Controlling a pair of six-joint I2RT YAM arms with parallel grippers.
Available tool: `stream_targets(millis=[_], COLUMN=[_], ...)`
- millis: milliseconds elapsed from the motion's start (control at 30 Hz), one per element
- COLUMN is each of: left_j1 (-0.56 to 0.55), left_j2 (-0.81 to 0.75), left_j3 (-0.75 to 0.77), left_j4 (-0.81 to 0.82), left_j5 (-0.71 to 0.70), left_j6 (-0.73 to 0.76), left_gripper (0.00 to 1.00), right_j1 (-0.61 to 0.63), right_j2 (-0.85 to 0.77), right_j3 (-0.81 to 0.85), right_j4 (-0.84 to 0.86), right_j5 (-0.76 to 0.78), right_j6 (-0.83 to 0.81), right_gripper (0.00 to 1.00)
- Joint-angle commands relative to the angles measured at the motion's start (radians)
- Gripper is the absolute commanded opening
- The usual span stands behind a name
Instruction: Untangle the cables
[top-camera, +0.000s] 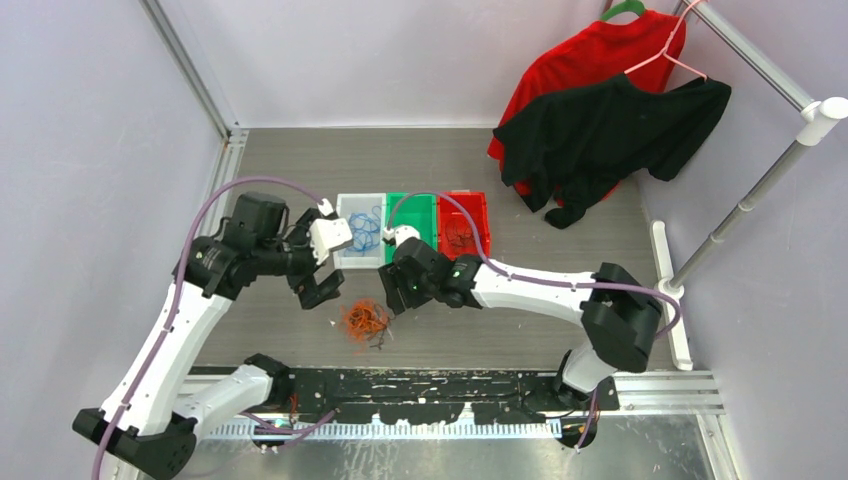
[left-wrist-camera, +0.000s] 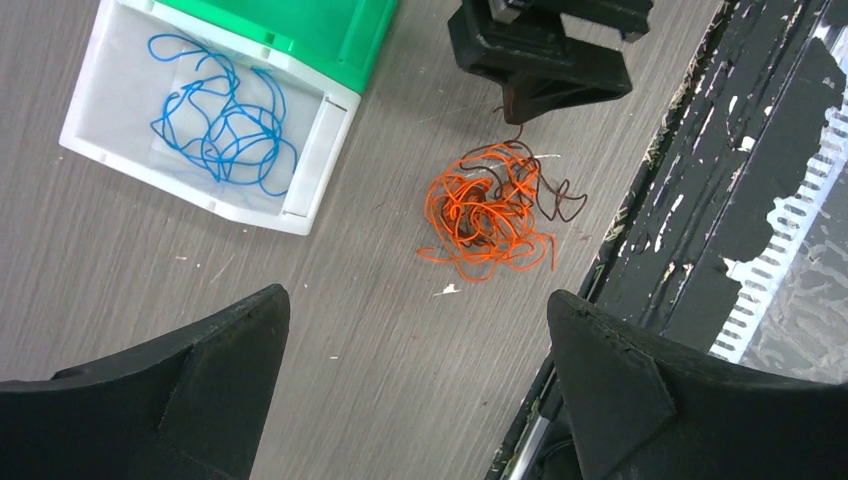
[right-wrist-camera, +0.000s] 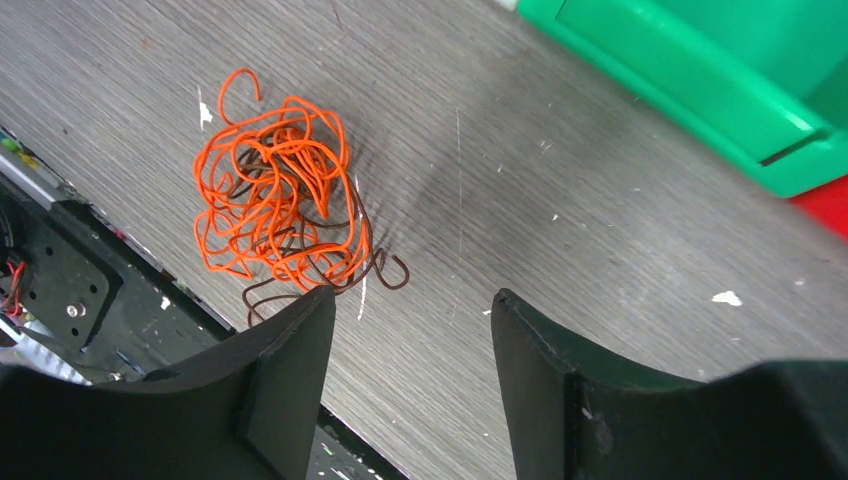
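Nearest, in front of the white bin (left-wrist-camera: 300, 205), the orange cable (left-wrist-camera: 487, 212) and a dark cable (left-wrist-camera: 560, 200) lie knotted together, so that pair is not yet parted. Just over the knot the right gripper (right-wrist-camera: 412, 300) stands with jaws apart, empty. The left gripper (left-wrist-camera: 415, 300), also short of the bin, gapes wide and holds nothing. Inside the bin the blue cable (left-wrist-camera: 225, 125) lies alone: sorted, I judge.

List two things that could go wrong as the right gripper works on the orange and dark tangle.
1. The dark cable threads through the orange cable's loops, so pulling either may drag both along or tighten the knot.
2. Both lie close to the black rail; a tugged strand could snag on it.
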Motion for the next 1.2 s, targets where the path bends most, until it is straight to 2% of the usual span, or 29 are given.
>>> stream_targets(millis=[0,300,567,633,700,733,967,1167], left_j1=[0.004,0.004,0.004,0.005,0.004,0.004,0.005,0.005], left_j2=[-0.046,-0.09,-0.129,-0.136,-0.146,-0.153,-0.254,-0.375], left_j3=[-0.008,-0.01,-0.02,-0.021,-0.026,-0.03,-0.142,-0.28], left_j4=[0.008,0.003,0.027,0.034,0.043,0.047,0.151,0.347], left_j5=[0.007,0.04,0.076,0.082,0.085,0.087,0.121,0.187], left_j6=[0.033,0.036,0.035,0.029,0.02,0.018,-0.055,-0.193], left_gripper=[1.0,0.99,0.98,0.97,0.97,0.97,0.95,0.91], right_j1=[0.004,0.005,0.013,0.013,0.011,0.011,0.012,0.011], right_j2=[0.016,0.077,0.125,0.132,0.124,0.115,-0.062,-0.171], right_j3=[-0.01,-0.026,-0.021,-0.016,-0.003,0.011,0.124,0.247], right_j4=[0.111,0.144,0.144,0.139,0.127,0.113,0.002,-0.036], right_j5=[-0.059,-0.101,-0.103,-0.089,-0.059,-0.044,0.029,-0.062], right_j6=[0.072,0.107,0.109,0.107,0.111,0.108,0.014,-0.031], right_gripper=[0.62,0.46,0.39,0.29,0.03,0.01,0.01,0.01])
